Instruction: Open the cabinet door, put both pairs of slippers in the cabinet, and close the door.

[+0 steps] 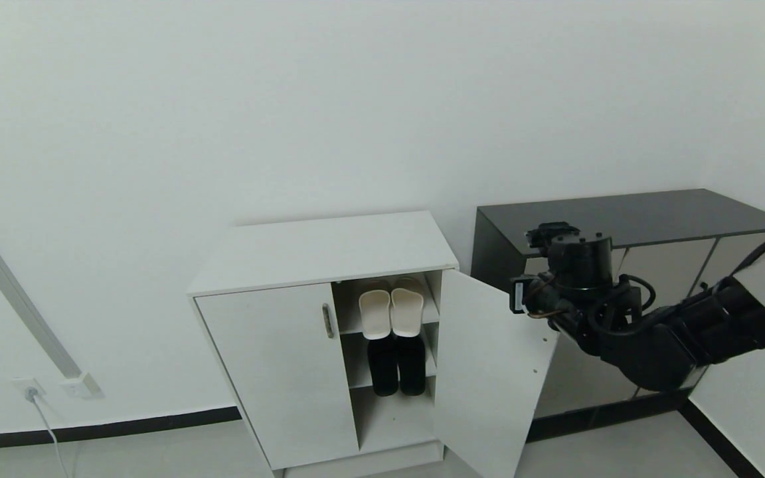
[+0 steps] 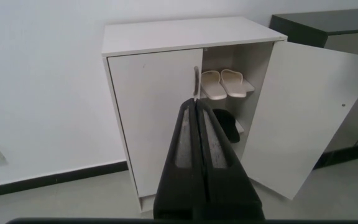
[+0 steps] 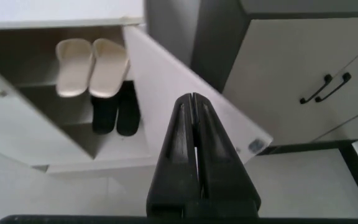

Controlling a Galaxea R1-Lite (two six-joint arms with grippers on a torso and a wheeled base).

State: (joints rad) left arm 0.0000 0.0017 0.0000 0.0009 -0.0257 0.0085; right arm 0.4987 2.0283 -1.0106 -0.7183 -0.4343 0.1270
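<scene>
The white cabinet stands against the wall with its left door closed and its right door swung open. A white pair of slippers lies on the upper shelf, with a black pair on the shelf below. My right arm hangs just right of the open door's outer edge. The right gripper is shut and empty, above the door. The left gripper is also shut and empty, some way in front of the closed door's handle.
A dark-topped cabinet with black handles stands right of the white one, behind the open door. A wall socket with a cable and a grey conduit strip are at the left. Bare floor lies before the cabinet.
</scene>
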